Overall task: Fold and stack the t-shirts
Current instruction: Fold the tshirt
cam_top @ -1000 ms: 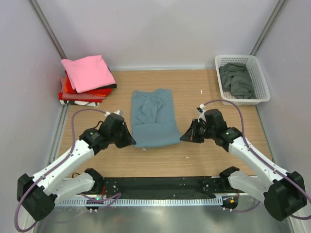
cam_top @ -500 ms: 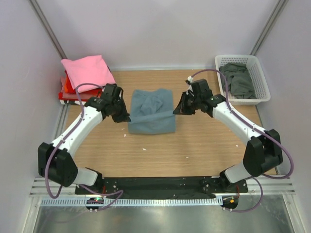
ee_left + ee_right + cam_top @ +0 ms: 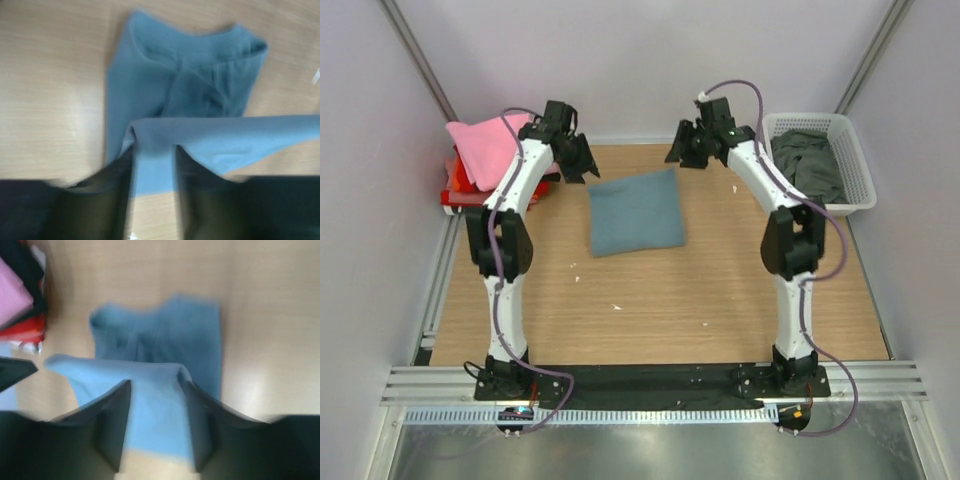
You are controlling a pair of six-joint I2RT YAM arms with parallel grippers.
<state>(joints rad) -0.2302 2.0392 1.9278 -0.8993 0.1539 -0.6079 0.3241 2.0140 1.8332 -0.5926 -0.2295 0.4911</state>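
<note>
From above I see both arms stretched to the far side of the worktop [image 3: 650,300]. The blue shirt [image 3: 635,212] lies folded flat, just nearer to me than the two end effectors and between them. The left end effector [image 3: 578,160] sits off one far corner of it and the right end effector [image 3: 682,152] off the other. Both have their fingers apart.

The wrist cameras agree. Each shows its fingers a narrow gap apart, with a raised fold of blue cloth filling the gap. Both pictures are blurred, but neither end effector is clamping the cloth.

Only the top view takes in the surroundings:
- A pink shirt [image 3: 488,148] tops a stack just left of the left end effector, with a red shirt [image 3: 495,190] beneath it. The lower layers are mostly hidden.
- A white basket [image 3: 825,209] holds a crumpled grey-green shirt [image 3: 808,165], to the right of the right end effector.

The right wrist view catches just a corner of that pink and red.
</note>
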